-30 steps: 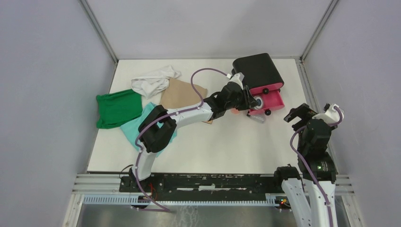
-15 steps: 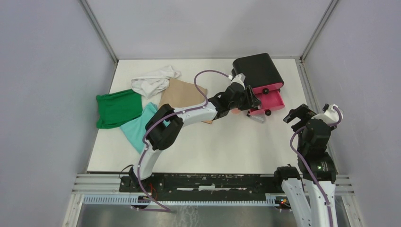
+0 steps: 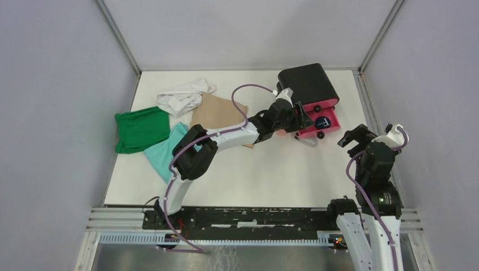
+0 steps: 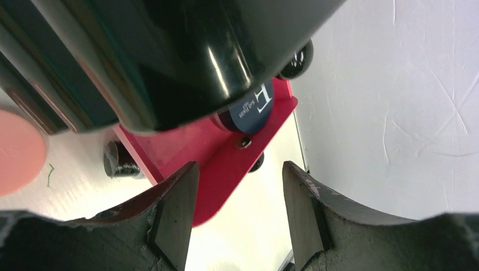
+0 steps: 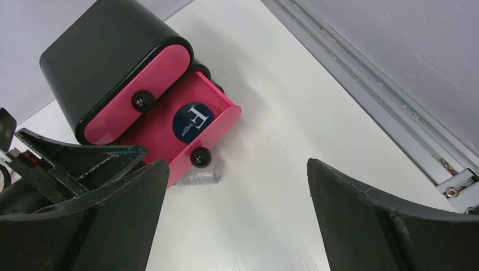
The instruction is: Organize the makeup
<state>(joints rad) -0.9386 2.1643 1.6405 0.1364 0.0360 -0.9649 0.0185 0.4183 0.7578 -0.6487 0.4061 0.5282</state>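
Left gripper [image 3: 298, 119] is hanging low over the tabletop [image 3: 271, 175] toward its far right corner, jaws standing roughly half apart and holding nothing; in its wrist view only the drawer's pink front edge is showing between the fingers [image 4: 175, 220]. Just to its left the puff [image 4: 17, 149] is lying on the tabletop, partly hidden under the wrist in the top view. The box [image 5: 107, 51] is sitting by the far edge with its lower drawer [image 5: 149, 135] pulled out, and the jar [image 5: 192, 121] is resting flat inside it, label up, apart from both fingers. The vial [image 5: 197, 176] is lying on its side on the tabletop just beside the drawer's knob [image 5: 199, 157], outside the drawer. Right gripper [image 3: 354, 141] is waiting near the right edge, spread fully wide and empty

Judging by this, the jar's placing is looking all but finished, so the left arm is needing a clean exit: widening a little, rising straight before swinging away, and keeping the fingers off the drawer's front wall and knob so the drawer is not getting dragged. The vial, being round, is probably going to roll if nudged, so steering clear of it is worth the care
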